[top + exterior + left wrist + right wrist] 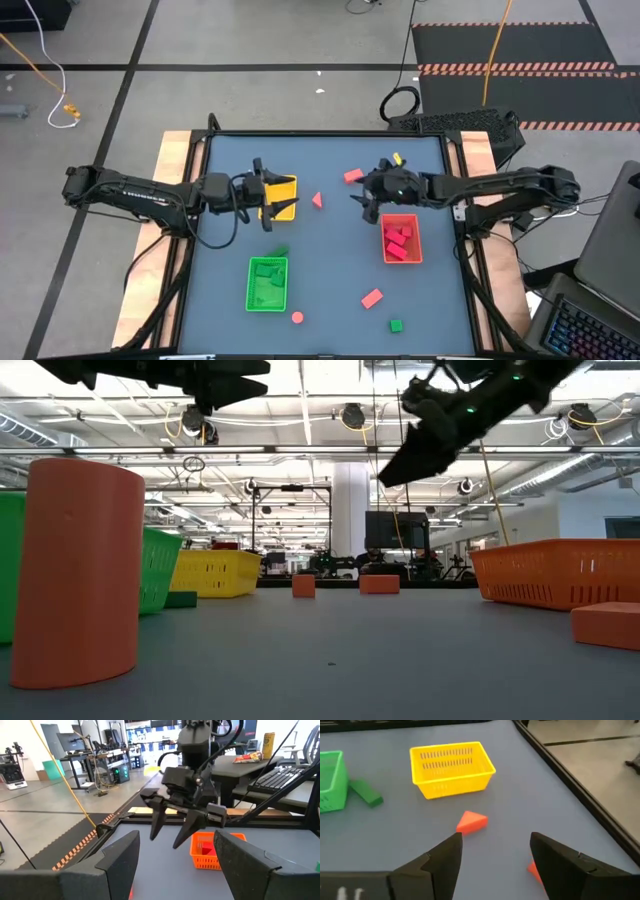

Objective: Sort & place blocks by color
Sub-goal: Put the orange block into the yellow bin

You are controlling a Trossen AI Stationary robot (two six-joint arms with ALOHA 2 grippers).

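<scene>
My left gripper [268,196] hangs open in the air over the yellow tray [282,197]. My right gripper [361,204] is open too, raised above the table left of the red tray [402,240], which holds several red blocks [397,241]. In the right wrist view its fingers [495,851] stand on either side of a gap, with the red triangle block [471,821] lying on the table beyond them. Loose on the table are a red rectangle [353,176], a salmon rectangle [372,298], a round pink block [297,318], a green cube [396,325] and a green block [280,252].
The green tray [267,284] sits toward the near edge, left of centre. A small yellow piece [397,158] is part of the right arm. In the low view the round block [80,570] stands close to the camera. The table's middle strip between the trays holds the triangle and the red rectangle.
</scene>
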